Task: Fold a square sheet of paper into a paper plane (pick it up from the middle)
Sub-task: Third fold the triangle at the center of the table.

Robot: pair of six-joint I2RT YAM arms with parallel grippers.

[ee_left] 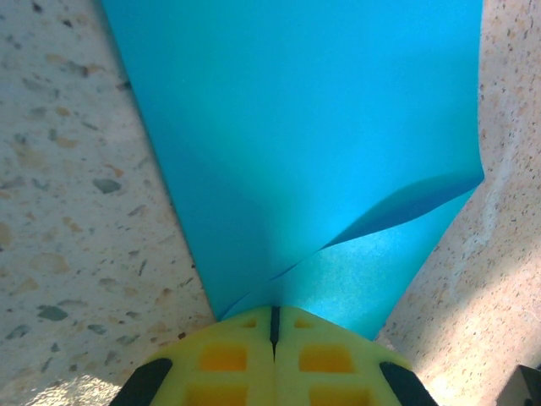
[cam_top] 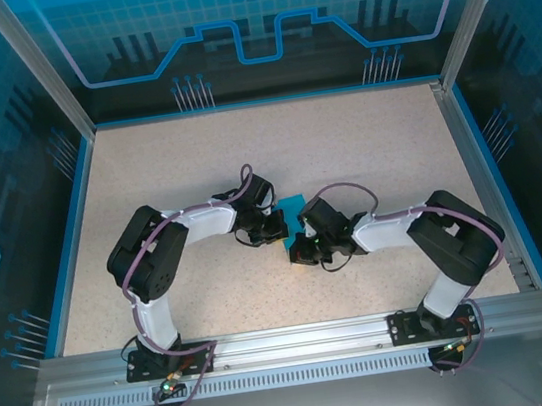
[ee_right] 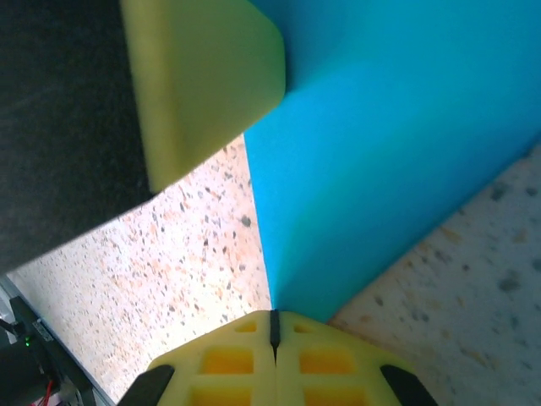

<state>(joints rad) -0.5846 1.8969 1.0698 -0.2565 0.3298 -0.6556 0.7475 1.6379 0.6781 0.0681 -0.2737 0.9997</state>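
Two arms stood bent inward from the near edge of the bench (cam_top: 145, 170), their wrists meeting close together near its middle, a pose that seemed meant to let both work one small piece at once. Nearest the left wrist camera, the left end effector (ee_left: 273, 326) was fully closed, its yellow fingers (ee_left: 228, 359) pressed together with only a thin seam between them, nipping the near tip of the square sheet of paper (ee_left: 296, 127). From that pinch the cyan sheet fanned out and away over the speckled surface, with one flap on its right side curling up and over, so it was no longer flat; I judged a fold was being formed or held. The right end effector (ee_right: 273, 326) was likewise clamped tight on an edge of the same sheet, which rose steeply beyond it. Farther on in that view a yellow pad (ee_right: 203, 85), seemingly of the other end effector, sat just beside the paper's upper edge. Pinching from two sides probably kept the thin sheet taut and steady.
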